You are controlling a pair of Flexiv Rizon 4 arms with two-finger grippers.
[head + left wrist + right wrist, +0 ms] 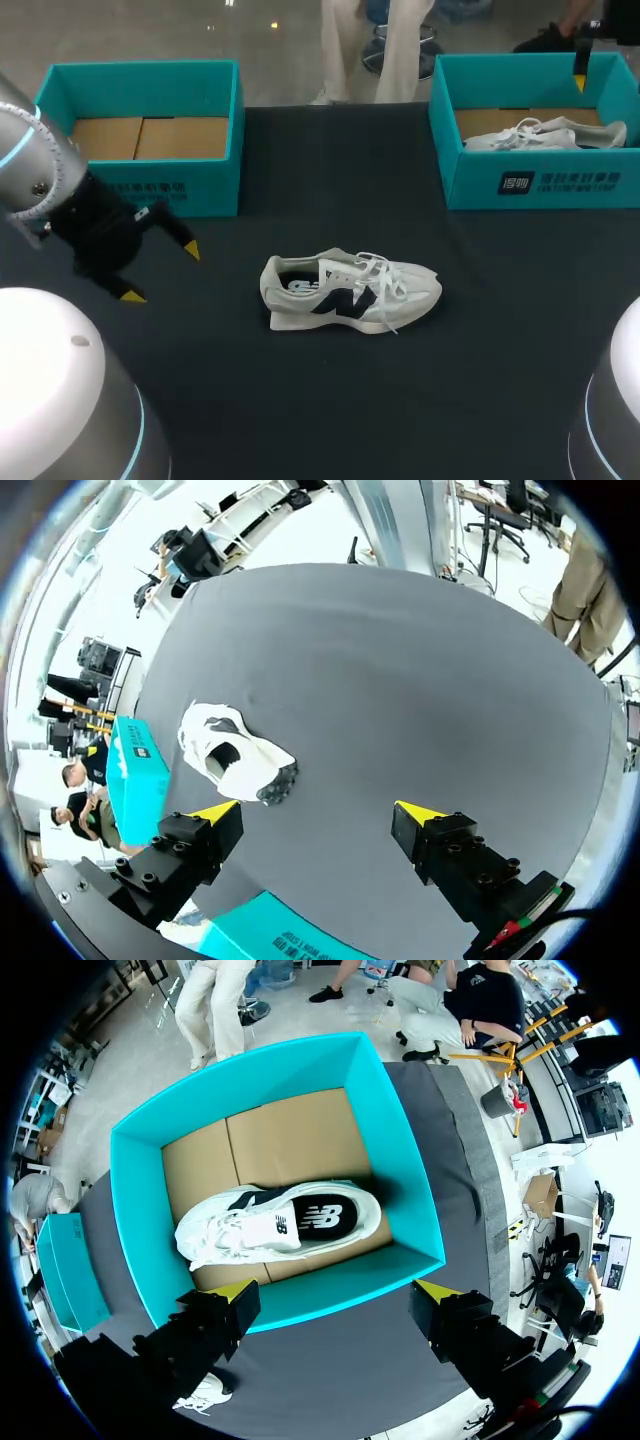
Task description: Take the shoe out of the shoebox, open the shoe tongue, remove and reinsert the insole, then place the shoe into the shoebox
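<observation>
- Teal cardboard shoebox [400, 1150] at R side: white-and-black sneaker [280, 1222] inside.
- Second white sneaker [345, 292] out on table centre, heel toward L.
- R gripper [330, 1305]: spread wide, empty, directly above boxed sneaker. Long axis parallel to finger line, so prob. needs wrist turn.
- L gripper [160, 272]: spread, empty, nearer to table sneaker.

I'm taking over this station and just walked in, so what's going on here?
Nothing is being held right now. One shoe sits on the dark table between two teal boxes. The left claw hangs open and empty beside the left box, which has nothing in it. The right claw is open above the right box, where a second shoe lies.
</observation>
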